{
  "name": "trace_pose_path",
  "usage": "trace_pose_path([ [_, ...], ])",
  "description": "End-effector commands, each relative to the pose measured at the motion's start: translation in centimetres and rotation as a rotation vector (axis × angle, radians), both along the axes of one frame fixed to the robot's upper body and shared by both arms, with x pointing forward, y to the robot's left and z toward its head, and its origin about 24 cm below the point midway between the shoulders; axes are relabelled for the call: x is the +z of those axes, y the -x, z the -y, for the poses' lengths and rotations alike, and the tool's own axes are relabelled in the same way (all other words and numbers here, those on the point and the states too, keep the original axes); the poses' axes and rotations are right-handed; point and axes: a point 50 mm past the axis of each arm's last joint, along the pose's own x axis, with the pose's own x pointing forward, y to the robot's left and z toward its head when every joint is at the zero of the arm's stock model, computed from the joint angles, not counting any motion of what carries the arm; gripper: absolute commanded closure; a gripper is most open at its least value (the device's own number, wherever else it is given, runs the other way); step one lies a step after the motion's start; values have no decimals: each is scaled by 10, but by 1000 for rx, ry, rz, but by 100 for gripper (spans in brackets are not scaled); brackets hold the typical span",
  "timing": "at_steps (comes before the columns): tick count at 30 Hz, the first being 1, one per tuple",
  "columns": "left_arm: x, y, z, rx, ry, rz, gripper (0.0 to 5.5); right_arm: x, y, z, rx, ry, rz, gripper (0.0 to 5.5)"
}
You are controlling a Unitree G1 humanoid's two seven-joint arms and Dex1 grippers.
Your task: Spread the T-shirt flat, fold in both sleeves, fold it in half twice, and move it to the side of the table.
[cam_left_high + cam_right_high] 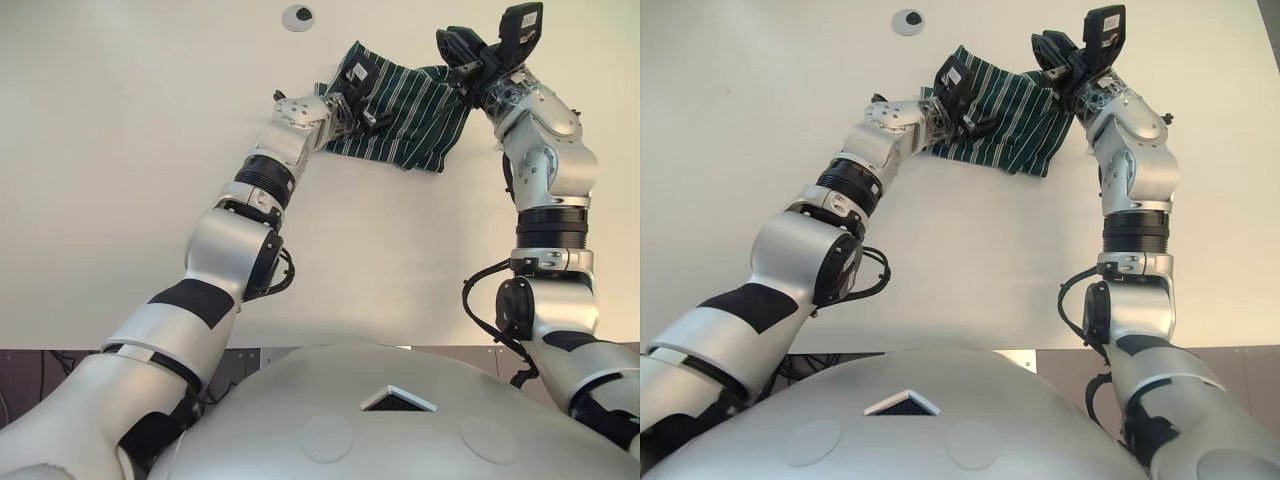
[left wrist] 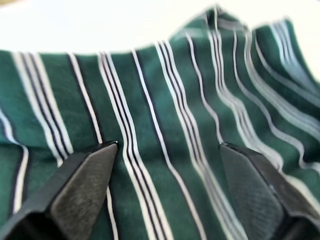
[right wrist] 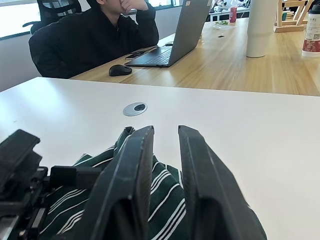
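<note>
Item: white table (image 1: pixel 120 150), bearing one garment. Item: round grey cable cap (image 1: pixel 297 17) set in the tabletop, beyond the left gripper and to its left, well apart from the cloth. Item: left gripper (image 2: pixel 165 146), fingers (image 2: pixel 85 185) spread wide, lowered onto the left part of the garment; striped cloth runs under and between both tips, and nothing is clamped. Item: T-shirt (image 1: pixel 415 115), dark green with thin white and dark stripes, lying bunched and rumpled on the table between the two grippers, its lower edge trailing toward the robot on the right gripper's side. Item: right gripper (image 3: pixel 166 131), at the garment's upper right corner and raised above the left gripper; fingers nearly parallel with only a narrow gap, bare table showing through at the tips, striped cloth directly below them.
</note>
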Motion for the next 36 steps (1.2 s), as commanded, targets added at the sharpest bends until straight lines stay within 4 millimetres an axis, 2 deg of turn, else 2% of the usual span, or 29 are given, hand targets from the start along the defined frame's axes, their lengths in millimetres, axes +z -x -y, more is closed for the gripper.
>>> trace_pose_path([
  [1, 49, -17, -33, 188, 130, 289, 176, 11, -3, -22, 75, -63, 33, 435],
  [4, 68, -9, -54, 272, 211, 386, 176, 17, 0, -28, 80, -50, 77, 386],
  [6, 75, -2, -72, 342, 233, 427, 176, 18, 3, -39, 122, -28, 92, 358],
  [8, 72, 3, -89, 410, 225, 416, 176, 11, 10, -54, 194, -10, 67, 327],
  [10, 67, 5, -105, 464, 204, 404, 176, -7, 14, -61, 241, 44, -4, 306],
  [13, 65, 6, -118, 509, 181, 393, 176, -32, 16, -41, 200, 131, -96, 306],
  [16, 66, 8, -121, 526, 188, 391, 176, -48, 17, -26, 161, 152, -144, 306],
  [19, 66, 10, -116, 524, 193, 390, 176, -71, 22, -16, 137, 196, -234, 306],
  [23, 68, 23, -124, 581, 189, 419, 176, -104, 25, -9, 154, 325, -399, 306],
  [26, 65, 25, -123, 580, 187, 407, 176, -108, 14, 24, -29, 425, -412, 306],
  [29, 63, 23, -123, 568, 180, 394, 176, -99, 5, 56, -220, 418, -379, 306],
  [32, 65, 12, -112, 508, 184, 378, 176, -89, 4, 82, -392, 414, -324, 306],
  [36, 67, 4, -105, 469, 185, 373, 176, -83, 6, 102, -542, 376, -292, 306],
])
